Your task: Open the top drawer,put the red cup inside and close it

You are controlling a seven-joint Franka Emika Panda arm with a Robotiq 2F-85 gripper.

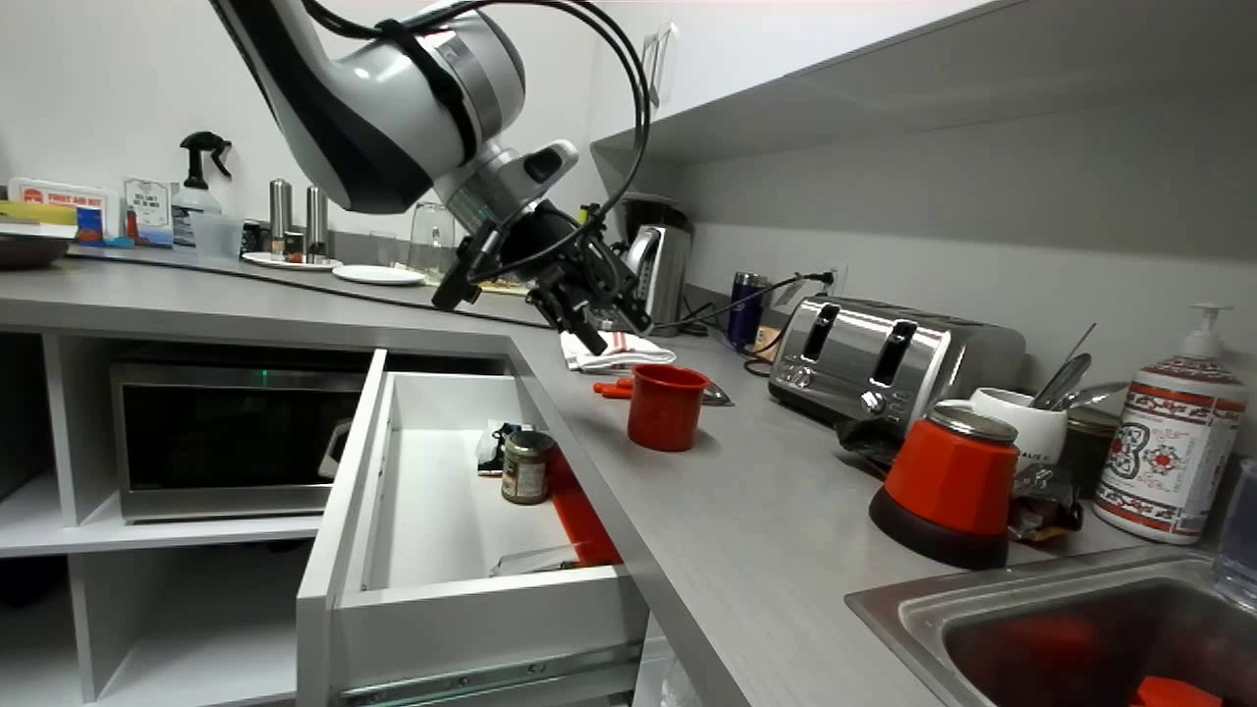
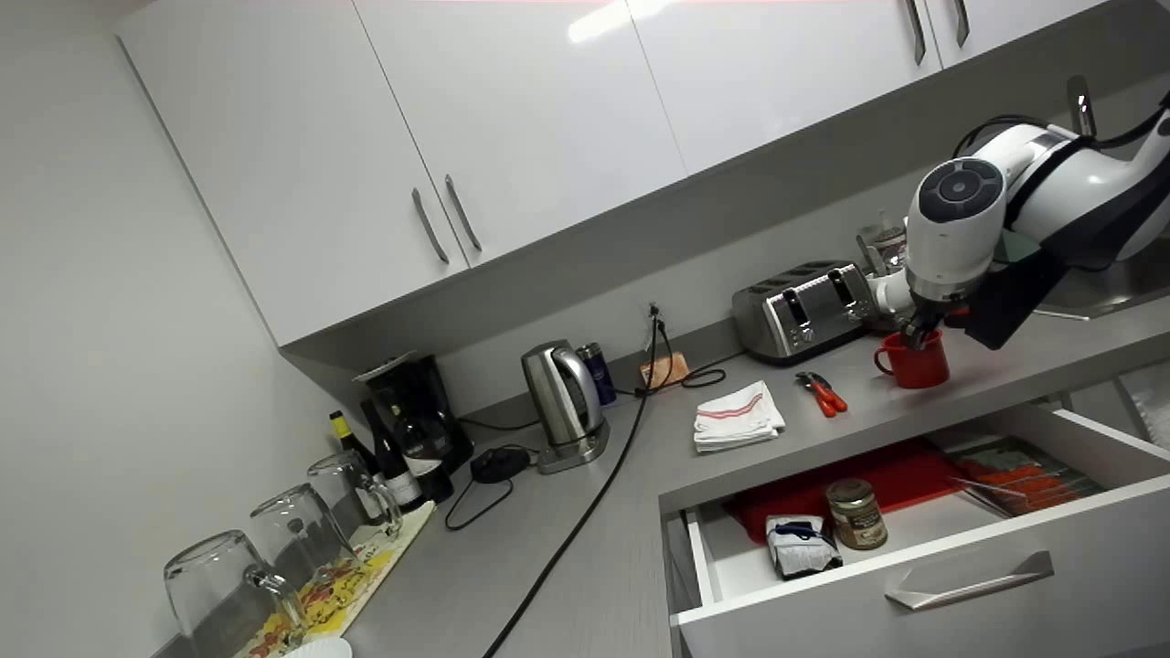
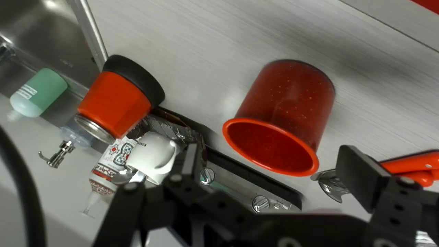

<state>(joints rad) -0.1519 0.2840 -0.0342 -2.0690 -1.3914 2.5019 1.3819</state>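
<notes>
The top drawer is pulled open; its white front shows in both exterior views. The red cup stands upright on the grey counter above the drawer, in both exterior views. Its handle shows only in an exterior view, on the cup's left. My gripper is above the cup, tilted, with its fingers apart. It also shows above the cup in an exterior view. In the wrist view the cup lies ahead of the open, empty jaws, its mouth toward them.
The drawer holds a jar, a packet and a red mat. Red-handled pliers and a folded towel lie near the cup. A toaster, a red-orange container and the sink are farther along the counter.
</notes>
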